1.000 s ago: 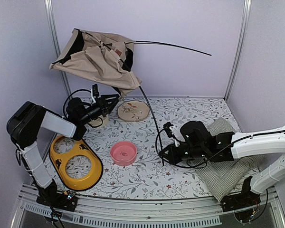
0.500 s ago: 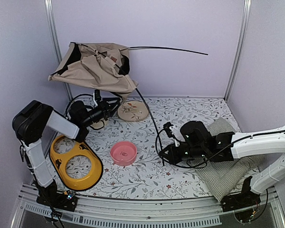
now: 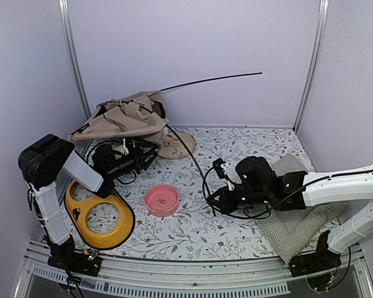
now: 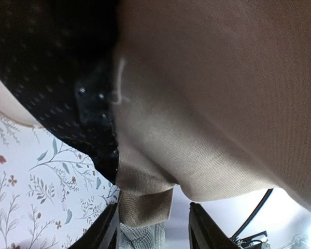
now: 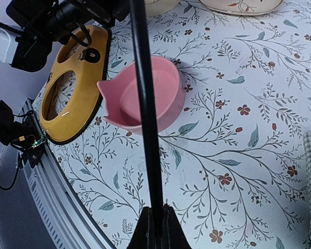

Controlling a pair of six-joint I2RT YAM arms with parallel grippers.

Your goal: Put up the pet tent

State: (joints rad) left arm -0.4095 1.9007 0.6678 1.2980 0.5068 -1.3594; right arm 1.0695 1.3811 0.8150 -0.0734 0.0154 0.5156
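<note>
Right fingers (image 5: 171,234) clamped on thin black flexible pole (image 5: 145,119) — left fingers (image 4: 205,229) part-open around large beige fabric tent (image 4: 223,104) flap, grip unclear.

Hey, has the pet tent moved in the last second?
Yes. The pet tent has dropped straight down along the left frame post, from high up the post to near its foot.

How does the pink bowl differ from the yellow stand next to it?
The pink bowl is small, round and closed at the bottom; the yellow stand is larger, oval, with two cut-out holes. The pink bowl sits centrally; the yellow stand lies to its left. Both rest on the floral cover, apart.
</note>
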